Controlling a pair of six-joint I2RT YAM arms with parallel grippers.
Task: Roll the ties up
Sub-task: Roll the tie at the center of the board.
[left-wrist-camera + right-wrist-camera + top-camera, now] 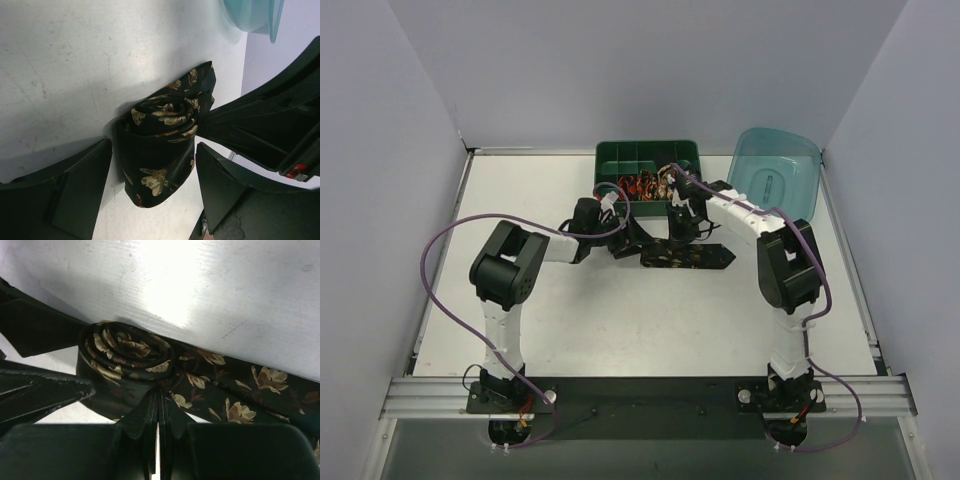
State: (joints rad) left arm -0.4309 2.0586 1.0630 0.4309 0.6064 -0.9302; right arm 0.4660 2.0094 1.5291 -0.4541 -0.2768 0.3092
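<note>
Before tray [650, 147], tie [692, 258] lies left-right, coil at left.

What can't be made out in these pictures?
Top view: the tie's rolled end, mostly hidden under the left gripper and right gripper.
Top view: what fills the tray, too small to tell.
Right wrist view: whether the shut right gripper pinches fabric; its fingertips cover the contact.
Left wrist view: most of the tub, cut off by the top edge.
</note>
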